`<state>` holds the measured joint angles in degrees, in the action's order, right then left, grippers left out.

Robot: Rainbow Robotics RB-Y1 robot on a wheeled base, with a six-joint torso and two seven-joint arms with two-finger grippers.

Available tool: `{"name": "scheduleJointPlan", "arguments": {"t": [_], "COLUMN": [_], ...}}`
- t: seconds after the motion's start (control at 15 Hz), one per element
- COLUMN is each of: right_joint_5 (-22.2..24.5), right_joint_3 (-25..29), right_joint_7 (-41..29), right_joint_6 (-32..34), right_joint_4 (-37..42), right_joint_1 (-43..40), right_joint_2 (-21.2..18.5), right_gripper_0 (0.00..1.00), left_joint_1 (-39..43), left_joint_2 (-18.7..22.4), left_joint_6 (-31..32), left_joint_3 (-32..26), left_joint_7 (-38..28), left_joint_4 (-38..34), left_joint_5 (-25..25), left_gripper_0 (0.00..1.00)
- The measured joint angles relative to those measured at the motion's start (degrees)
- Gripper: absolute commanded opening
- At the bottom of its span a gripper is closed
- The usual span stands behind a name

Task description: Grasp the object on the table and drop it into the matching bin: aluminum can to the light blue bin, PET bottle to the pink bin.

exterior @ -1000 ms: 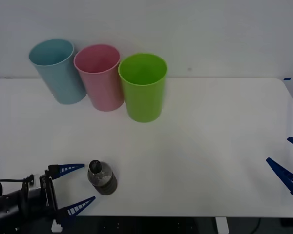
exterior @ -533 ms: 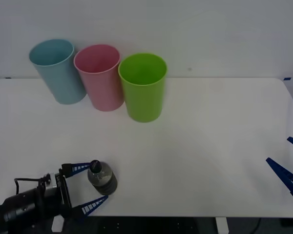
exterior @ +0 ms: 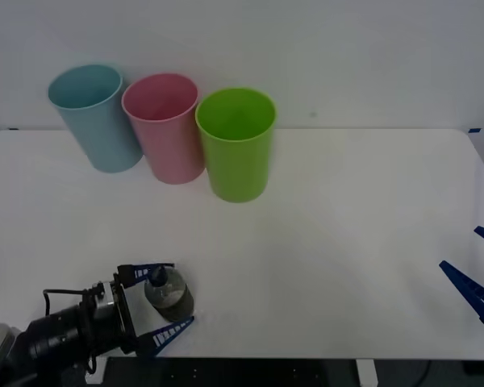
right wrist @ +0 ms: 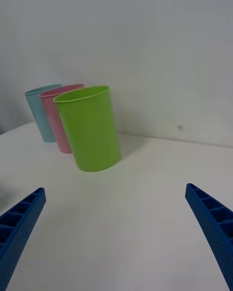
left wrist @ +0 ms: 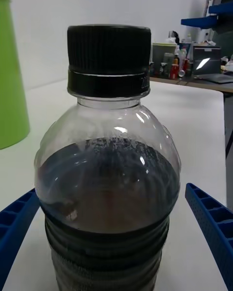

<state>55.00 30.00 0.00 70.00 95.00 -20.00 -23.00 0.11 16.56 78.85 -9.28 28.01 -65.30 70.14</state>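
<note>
The PET bottle [exterior: 168,294], small and clear with a black cap and dark lower body, stands upright near the table's [exterior: 347,210] front left edge. My left gripper [exterior: 163,300] is open around it, one blue finger on each side; the left wrist view has the bottle [left wrist: 109,174] close between the fingers [left wrist: 211,228]. The pink bin [exterior: 164,126] stands at the back left between the light blue bin [exterior: 96,117] and a green bin [exterior: 236,143]. My right gripper [exterior: 477,270] hangs open at the table's right edge; from there the pink bin [right wrist: 59,116] sits behind the green bin [right wrist: 90,128].
The three bins stand close together in a row at the back left, the green one nearest the front. The bottle is close to the table's front edge. A wide stretch of white tabletop lies between the bottle and my right gripper.
My left gripper has slid forward to the right along the front edge, so its open fingers now flank the bottle. The bottle and right arm have stayed put.
</note>
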Motion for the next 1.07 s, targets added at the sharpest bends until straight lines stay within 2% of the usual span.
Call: {"name": "scheduleJointPlan", "arguments": {"t": [0.33,0.4,0.47,0.53,0.6,0.67,0.73,1.07], "right_joint_5": [0.0,0.0,0.0,0.0,0.0,0.0,0.0,0.0], "right_joint_3": [0.0,0.0,0.0,0.0,0.0,0.0,0.0,0.0], "right_joint_7": [0.0,0.0,0.0,0.0,0.0,0.0,0.0,0.0], "right_joint_6": [0.0,0.0,0.0,0.0,0.0,0.0,0.0,0.0], "right_joint_4": [0.0,0.0,0.0,0.0,0.0,0.0,0.0,0.0], "right_joint_1": [0.0,0.0,0.0,0.0,0.0,0.0,0.0,0.0], "right_joint_2": [0.0,0.0,0.0,0.0,0.0,0.0,0.0,0.0], "right_gripper_0": [1.0,1.0,1.0,1.0,1.0,1.0,1.0,1.0], "left_joint_1": [-0.1,-0.2,-0.2,-0.2,-0.2,-0.2,-0.3,-0.3], "left_joint_2": [-1.0,-1.0,-1.0,-1.0,-1.0,-1.0,-1.0,-0.9], "left_joint_6": [-0.1,-0.1,0.0,0.0,0.0,0.0,-0.1,-0.1], "left_joint_3": [-0.5,-0.5,-0.5,-0.5,-0.5,-0.4,-0.5,-1.2], "left_joint_7": [0.4,0.4,0.4,0.4,0.4,0.4,0.4,0.2], "left_joint_4": [0.0,0.0,0.0,0.0,0.0,0.0,0.0,0.0], "left_joint_5": [0.9,1.0,1.0,1.0,1.0,1.0,1.0,1.0], "left_gripper_0": [1.0,0.82,0.46,0.19,0.07,0.02,0.0,0.0]}}
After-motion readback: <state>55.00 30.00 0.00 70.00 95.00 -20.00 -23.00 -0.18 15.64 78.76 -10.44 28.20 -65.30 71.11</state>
